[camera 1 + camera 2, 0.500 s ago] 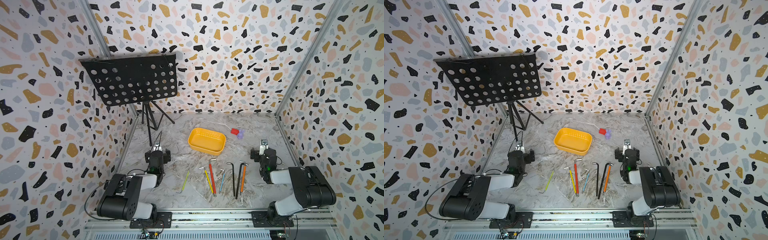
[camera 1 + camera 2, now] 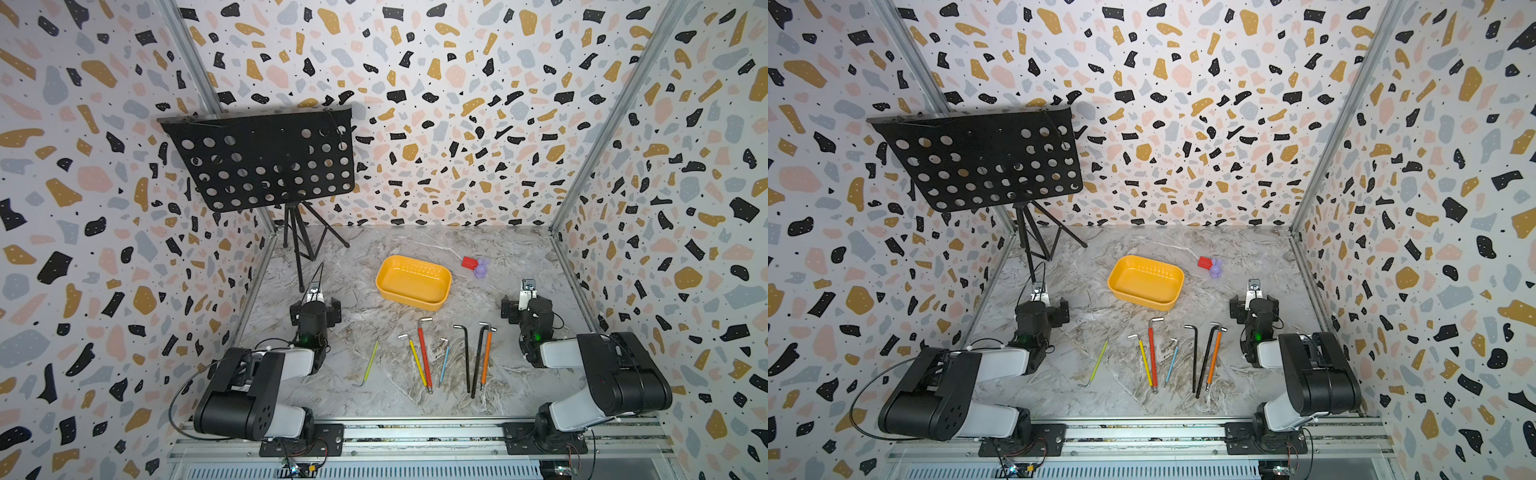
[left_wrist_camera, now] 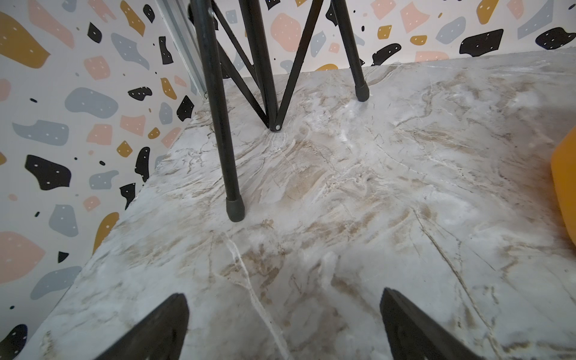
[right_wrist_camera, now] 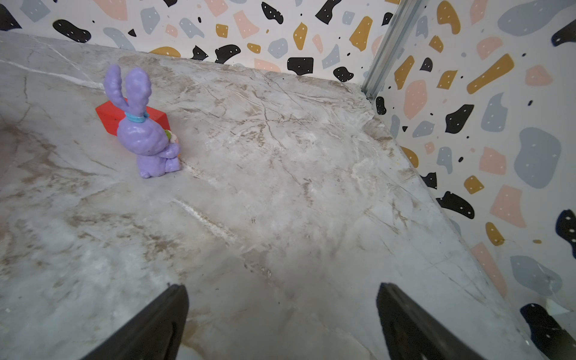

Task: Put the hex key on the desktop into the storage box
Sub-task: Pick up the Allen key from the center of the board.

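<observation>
Here, the left gripper (image 3: 283, 311) and right gripper (image 4: 282, 307) both gape wide, empty, over the desktop (image 2: 365, 303). The hex keys (image 2: 424, 357) lie in a row on the near side of the storage box (image 2: 411, 301), long axes near-to-far.

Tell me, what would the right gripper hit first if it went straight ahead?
Nothing nearby, it seems: the right gripper points across bare desktop toward the back wall. The purple bunny sits off to one side of that line, though depth is unclear.

Bare desktop (image 2: 374, 320) lies open between the row of hex keys (image 2: 424, 357) and the storage box (image 2: 415, 305), while the music stand's legs (image 2: 296, 245) crowd the far-left corner.
</observation>
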Motion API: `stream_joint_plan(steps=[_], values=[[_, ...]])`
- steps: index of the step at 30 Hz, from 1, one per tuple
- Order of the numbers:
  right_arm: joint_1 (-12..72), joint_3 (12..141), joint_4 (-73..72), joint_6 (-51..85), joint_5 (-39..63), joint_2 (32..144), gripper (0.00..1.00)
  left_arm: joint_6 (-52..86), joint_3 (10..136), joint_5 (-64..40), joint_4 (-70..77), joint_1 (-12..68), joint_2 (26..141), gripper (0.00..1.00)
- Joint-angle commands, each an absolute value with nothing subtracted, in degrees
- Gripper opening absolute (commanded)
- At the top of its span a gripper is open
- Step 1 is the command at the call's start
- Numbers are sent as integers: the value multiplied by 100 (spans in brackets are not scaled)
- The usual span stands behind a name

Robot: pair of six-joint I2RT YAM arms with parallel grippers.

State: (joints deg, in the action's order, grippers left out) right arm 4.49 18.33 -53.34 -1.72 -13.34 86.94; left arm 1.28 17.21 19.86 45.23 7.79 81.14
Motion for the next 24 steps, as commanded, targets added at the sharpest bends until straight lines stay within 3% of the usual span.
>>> stream_joint_plan(steps=[1,18,21,24], values=[[438,1923,-5291,-120,-1406,8691,100,135,1804,2031,4733,809,8085,100],[440,1907,-5239,-113,-1437,8556,100,141,1810,2037,4720,809,8076,100],[455,2139,-4112,-83,-1541,7743,100,181,1904,2128,4455,809,7832,100],[458,2663,-2353,459,-1820,6838,100,272,2829,2527,2319,944,7237,100]])
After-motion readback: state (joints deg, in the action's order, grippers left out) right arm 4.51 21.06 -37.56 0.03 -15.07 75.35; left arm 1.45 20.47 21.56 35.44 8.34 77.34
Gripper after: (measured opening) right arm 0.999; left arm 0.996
